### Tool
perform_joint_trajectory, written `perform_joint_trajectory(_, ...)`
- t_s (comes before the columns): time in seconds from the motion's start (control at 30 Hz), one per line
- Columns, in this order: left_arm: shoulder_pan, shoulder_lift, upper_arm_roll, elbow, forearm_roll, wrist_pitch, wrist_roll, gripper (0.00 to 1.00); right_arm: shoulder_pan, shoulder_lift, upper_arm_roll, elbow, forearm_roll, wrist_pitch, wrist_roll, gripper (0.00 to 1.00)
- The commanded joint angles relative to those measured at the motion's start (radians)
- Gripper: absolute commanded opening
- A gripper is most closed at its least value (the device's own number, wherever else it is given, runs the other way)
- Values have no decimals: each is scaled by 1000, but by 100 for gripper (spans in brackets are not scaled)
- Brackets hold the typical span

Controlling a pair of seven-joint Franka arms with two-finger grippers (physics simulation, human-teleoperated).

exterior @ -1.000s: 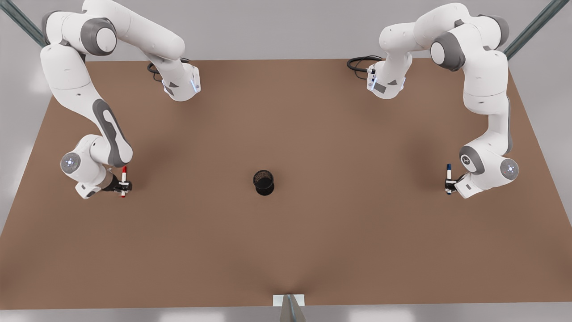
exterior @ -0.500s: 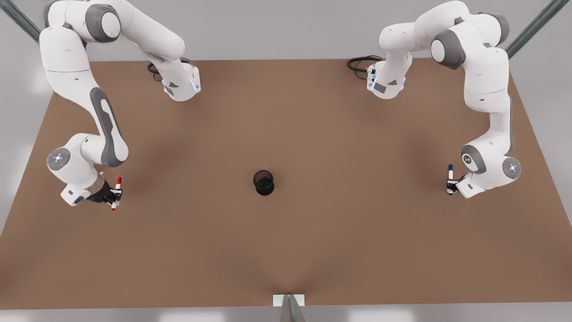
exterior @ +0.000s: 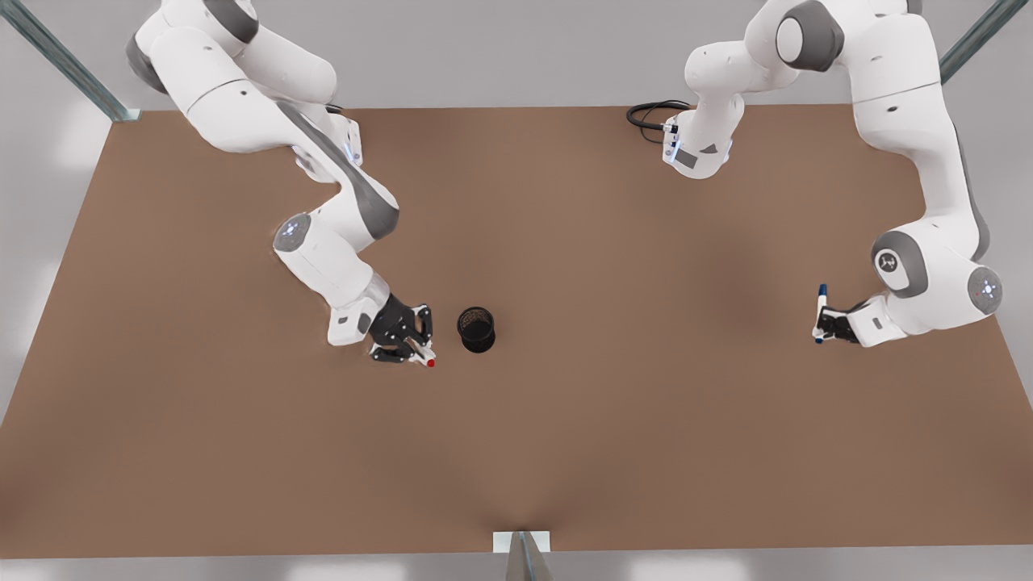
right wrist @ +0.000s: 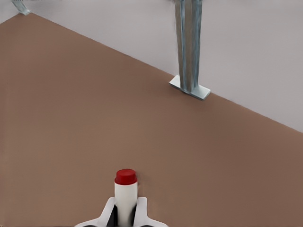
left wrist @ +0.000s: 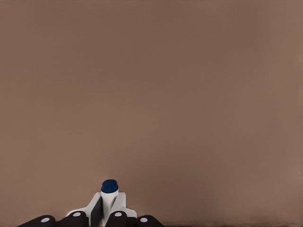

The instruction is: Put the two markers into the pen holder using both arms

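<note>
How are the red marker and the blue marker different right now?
The red marker has a red end; the blue marker has a dark blue one. The red marker, in the right gripper, sits right beside the pen holder; the blue marker, in the left gripper, is far off at the front view's right. Both have white barrels and are gripped.

Front view high overhead; wrist views low over table (exterior: 565, 452)
</note>
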Motion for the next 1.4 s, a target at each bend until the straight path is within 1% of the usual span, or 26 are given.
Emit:
perform_joint_trajectory(0.0,-1,-5,-17,39,-36,-258,45,21,191,24,-110,17,-3,266,233,24)
perform_joint_trajectory(0.03,-1,-7,-19,56,-58,-316,79,21,315,44,-205,54,0,277,236,24)
perform_joint_trajectory(0.07,-1,-8,-24,82,-81,-363,149,21,359,49,-233,65,-3,283,288,24)
perform_joint_trajectory(0.13,2,-4,-34,113,-136,-407,367,21,374,79,-234,48,-7,348,290,24)
perform_joint_trajectory(0.27,1,-5,-53,145,-180,-414,611,21,368,90,-253,-91,-38,519,286,24)
perform_joint_trajectory(0.33,5,-5,-51,154,-213,-442,761,21,383,141,-254,-93,-52,630,283,24)
perform_joint_trajectory(0.4,8,-7,-51,160,-231,-456,856,21,392,141,-256,-90,-61,651,283,24)
perform_joint_trajectory(0.47,8,-14,-51,160,-246,-454,944,21,382,138,-257,-133,-66,680,282,24)
perform_joint_trajectory(0.57,8,-11,-50,156,-269,-456,952,21,363,137,-259,-205,-67,754,239,24)
perform_joint_trajectory(0.73,7,-11,-51,154,-283,-472,953,21,365,154,-273,-205,-75,756,190,24)
perform_joint_trajectory(0.83,5,-10,-51,153,-283,-479,953,21,328,153,-273,-252,-128,756,188,24)
perform_joint_trajectory(1.0,2,-11,-51,153,-283,-485,953,21,325,156,-273,-297,-138,756,190,27)
perform_joint_trajectory(1.03,1,-13,-53,153,-283,-486,953,21,325,160,-273,-294,-136,756,188,63)
perform_joint_trajectory(1.07,1,-14,-53,153,-283,-486,953,21,325,160,-273,-291,-135,756,190,95)
perform_joint_trajectory(1.1,1,-14,-53,154,-283,-486,953,21,325,159,-273,-285,-135,756,190,100)
perform_joint_trajectory(1.17,1,-16,-56,156,-296,-492,955,21,299,142,-271,-249,-136,737,188,100)
perform_joint_trajectory(1.2,-2,-17,-71,157,-302,-492,953,21,221,49,-256,-211,-139,518,190,100)
perform_joint_trajectory(1.23,-10,-19,-76,159,-317,-491,953,21,156,-72,-233,-142,-138,201,193,100)
perform_joint_trajectory(1.27,-18,-20,-88,159,-351,-491,952,21,93,-160,-227,-18,-138,-170,191,100)
perform_joint_trajectory(1.33,-44,-17,-111,160,-434,-485,949,21,-5,-169,-240,290,-136,-793,266,100)
perform_joint_trajectory(1.37,-74,-14,-111,159,-480,-479,947,21,-26,-168,-248,410,-135,-1050,291,100)
